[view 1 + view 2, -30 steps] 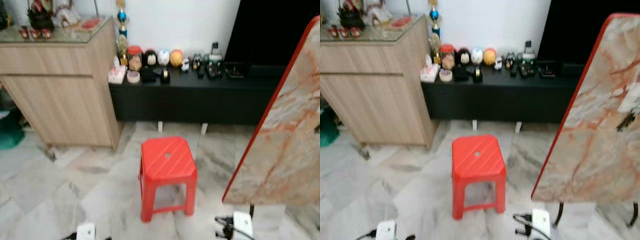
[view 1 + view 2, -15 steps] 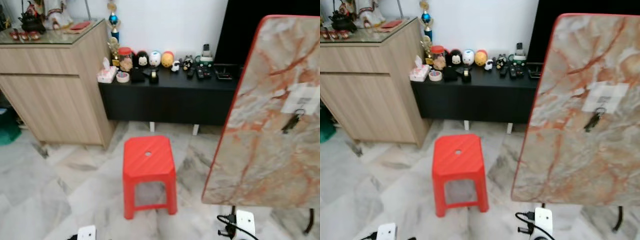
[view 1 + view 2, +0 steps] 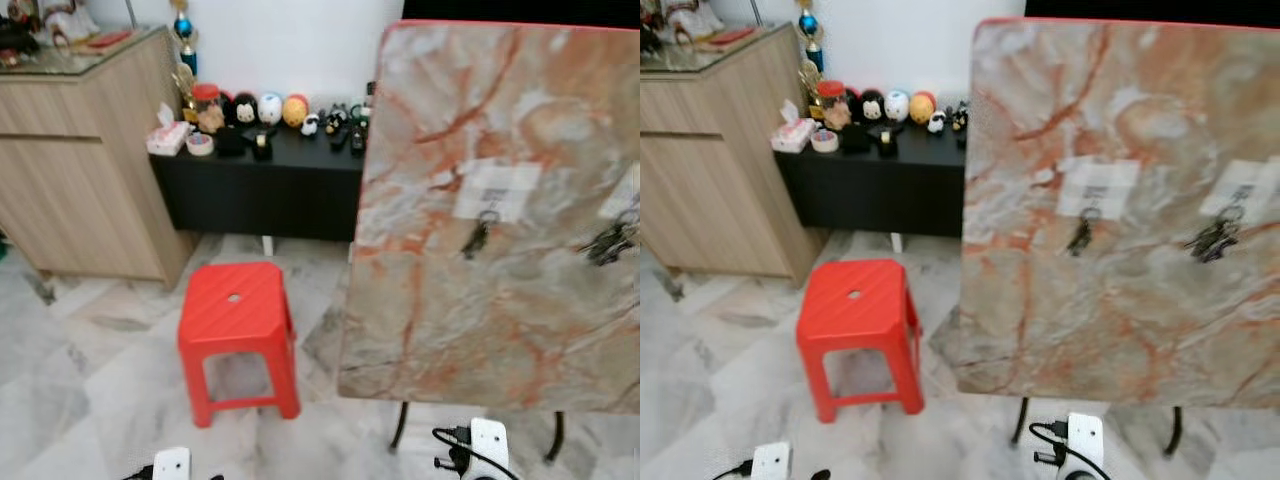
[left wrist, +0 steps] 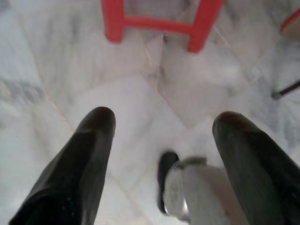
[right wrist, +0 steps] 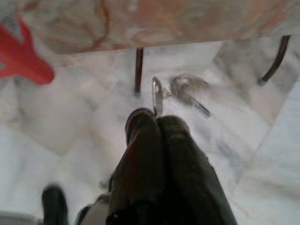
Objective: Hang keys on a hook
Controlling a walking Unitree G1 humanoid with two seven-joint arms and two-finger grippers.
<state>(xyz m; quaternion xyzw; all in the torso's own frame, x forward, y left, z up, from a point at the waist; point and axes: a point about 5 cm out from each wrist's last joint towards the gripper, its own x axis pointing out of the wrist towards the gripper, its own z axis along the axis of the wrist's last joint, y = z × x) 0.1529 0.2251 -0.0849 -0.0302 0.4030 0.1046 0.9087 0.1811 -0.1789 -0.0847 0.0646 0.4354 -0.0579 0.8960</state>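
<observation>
Our right gripper hangs low over the marble floor, its two black fingers pressed together on the ring of a set of keys that dangles beyond the tips. Our left gripper holds nothing, fingers spread wide above the same floor. Ahead stands an upright marble-patterned tabletop with a red rim, where two key bunches already hang under white labels. A red plastic stool sits to its left, before a black TV bench crowded with figurines and a wooden cabinet
</observation>
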